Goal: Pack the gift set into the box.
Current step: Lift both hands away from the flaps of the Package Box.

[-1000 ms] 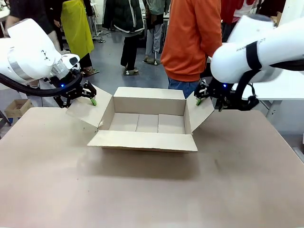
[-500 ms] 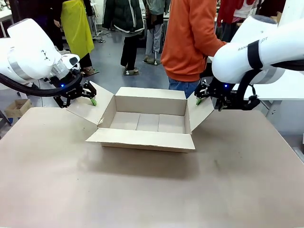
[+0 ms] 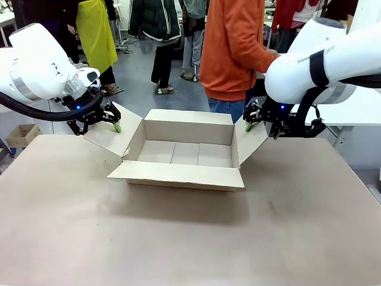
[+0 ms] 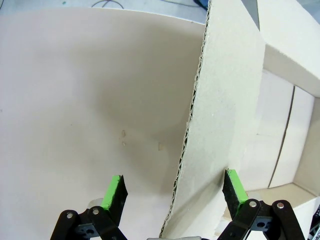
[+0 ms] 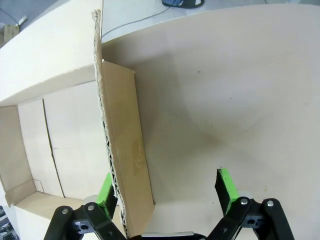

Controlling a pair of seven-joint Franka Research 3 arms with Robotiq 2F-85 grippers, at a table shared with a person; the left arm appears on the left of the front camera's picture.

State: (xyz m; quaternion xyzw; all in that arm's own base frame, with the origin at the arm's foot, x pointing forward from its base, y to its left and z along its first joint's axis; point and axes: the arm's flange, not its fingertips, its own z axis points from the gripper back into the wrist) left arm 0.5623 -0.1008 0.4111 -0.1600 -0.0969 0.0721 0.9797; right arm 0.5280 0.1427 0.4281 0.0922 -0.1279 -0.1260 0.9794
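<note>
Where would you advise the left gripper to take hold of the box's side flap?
Probably the flap's free outer edge, from outside the box: it tilts up and outward, and that thin corrugated edge stands between the left gripper's open fingers.

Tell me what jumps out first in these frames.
The open brown box sits mid-table, its four flaps splayed out and the visible part of its floor bare. The left gripper is open astride the left side flap, and the right gripper is open astride the right side flap. A person in an orange top stands at the far edge, just behind the box.
</note>
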